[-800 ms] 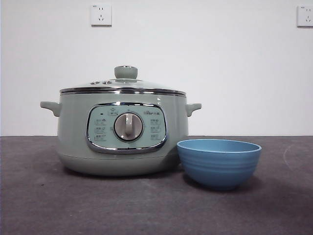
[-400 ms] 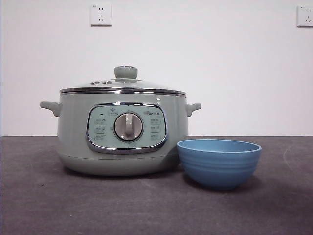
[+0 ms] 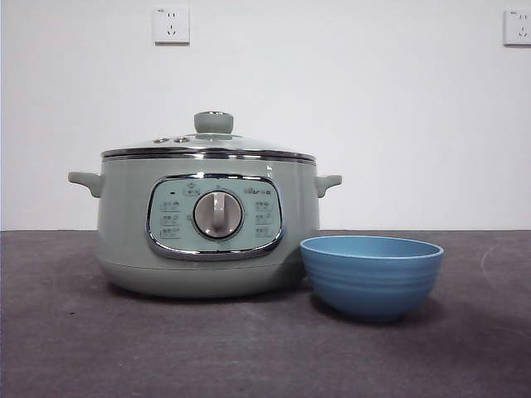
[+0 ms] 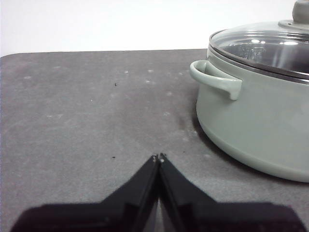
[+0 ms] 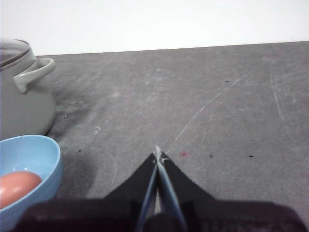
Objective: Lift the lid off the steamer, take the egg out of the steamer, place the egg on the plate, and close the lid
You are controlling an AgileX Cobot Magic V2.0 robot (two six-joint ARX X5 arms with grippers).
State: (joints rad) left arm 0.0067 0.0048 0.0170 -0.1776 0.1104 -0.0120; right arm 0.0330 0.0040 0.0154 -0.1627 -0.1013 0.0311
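— Where's the egg (image 5: 18,187) right now?

— In the plate (image 3: 372,276), the small ribbed blue bowl. From the right wrist camera you can see it lying inside, brownish-pink, against the bowl's pale blue inner wall. From the front the rim hides it.

— And the steamer (image 3: 207,224)?

— Closed. The lid (image 3: 209,145) sits flat on the sage-green pot, chrome rim all the way round, its round green knob (image 3: 213,122) upright on top and the two little vent studs beside it. The silver dial (image 3: 218,215) faces the front camera in its chrome-framed panel. The bowl stands just beside the pot, slightly nearer the front camera; I can't tell whether they touch.

— The arms?

— Neither is over the things. The left gripper (image 4: 159,157) hangs above bare worktop (image 4: 87,111) near the pot's side handle (image 4: 216,79), jaws pressed together with nothing between them. The right gripper (image 5: 158,153) is on the other side, near the bowl, also over bare grey worktop, jaws likewise pressed together on nothing. Neither shows in the front view.

— Anything else there?

— A white wall with two sockets (image 3: 171,25), high up.
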